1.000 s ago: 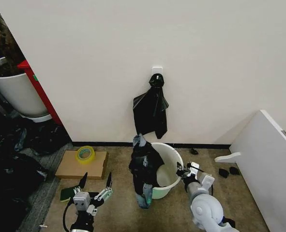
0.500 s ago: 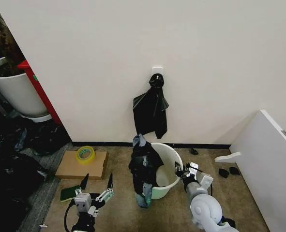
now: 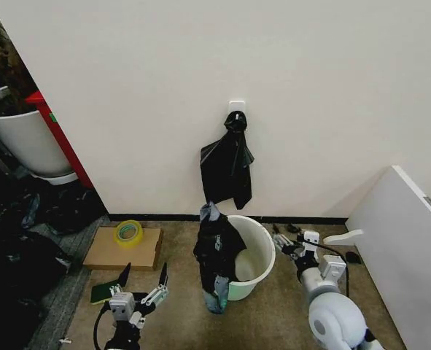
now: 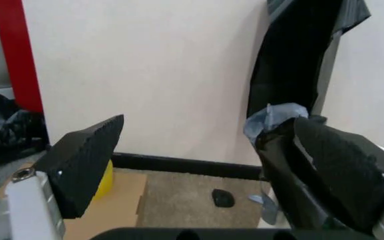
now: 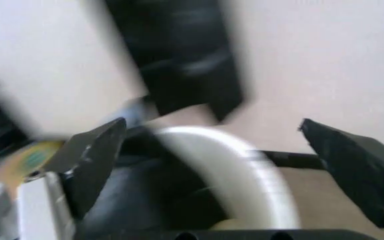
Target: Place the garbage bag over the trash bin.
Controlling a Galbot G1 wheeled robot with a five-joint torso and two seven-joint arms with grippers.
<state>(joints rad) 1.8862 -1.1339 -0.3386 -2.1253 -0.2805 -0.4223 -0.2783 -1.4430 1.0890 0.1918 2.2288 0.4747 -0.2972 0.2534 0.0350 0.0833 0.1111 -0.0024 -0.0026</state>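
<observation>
The off-white trash bin [image 3: 253, 255] stands on the carpet by the wall. The black garbage bag [image 3: 216, 257] hangs in a bunch over the bin's left rim and down its outside, with a grey-blue tuft on top. My right gripper [image 3: 283, 243] is open just right of the bin, clear of the rim. In the right wrist view its gripper [image 5: 212, 124] frames the bin's rim [image 5: 249, 167] and the garbage bag [image 5: 148, 200]. My left gripper [image 3: 145, 270] is open, low and left of the bin. The left wrist view shows that gripper [image 4: 209, 122] facing the garbage bag [image 4: 275, 117].
A knotted bunch of black bags [image 3: 228, 164] hangs on a wall hook above the bin. A cardboard sheet [image 3: 117, 254] with a yellow tape roll [image 3: 128, 232] and a green sponge [image 3: 99, 293] lie at the left. A white plant pot [image 3: 22, 135] stands far left, a white board [image 3: 405, 255] at the right.
My right gripper has pulled back from the bin's right rim, moving up and slightly right. The left gripper has barely shifted. The garbage bag hangs as before.
</observation>
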